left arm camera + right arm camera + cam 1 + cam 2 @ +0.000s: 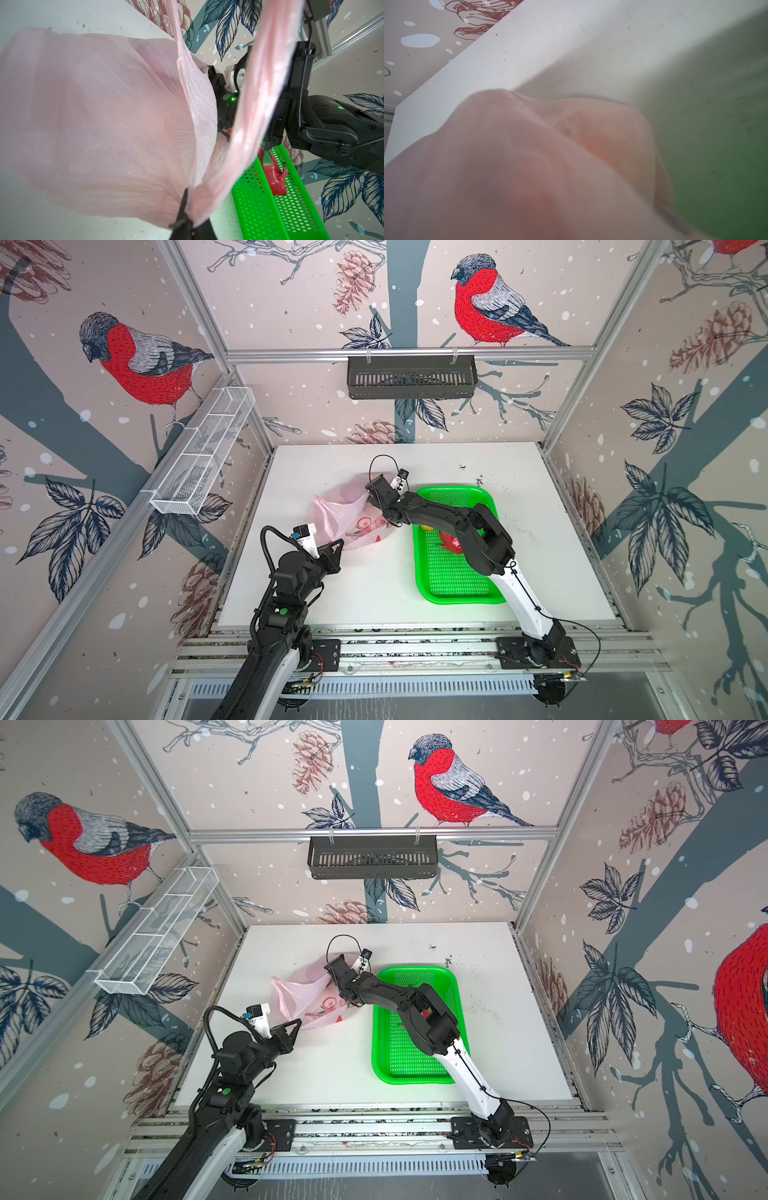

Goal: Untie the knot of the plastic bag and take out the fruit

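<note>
Nearest the robot's base, the left claw (pixel 340 544) is pressed together on a handle strip (pixel 249 116) of the plastic bag (pixel 338 516). The left wrist view shows its dark tips pinching the gathered pink film. Two strips rise apart from that pinch with no knot visible between them, so I judge the untying done. Beyond it the bag lies slumped on the counter (pixel 374 597). Its long axis runs from the left claw away and rightward to the right claw (pixel 369 495), which sits at the bag's far right edge with a taut fold of plastic drawn up to it. That claw is spread wide, not pinching; the right wrist view is veiled by blurred pink film, with an orange glow behind it that may be fruit inside. The bag's body thus lies left of and nearer than the right claw, which looks the closer arm to the mouth, so the coming reach likely follows that axis. Just beside the bag on the right, the green basket (pixel 457 599) holds one dragon fruit (pixel 449 540), partly hidden under the right arm.
</note>
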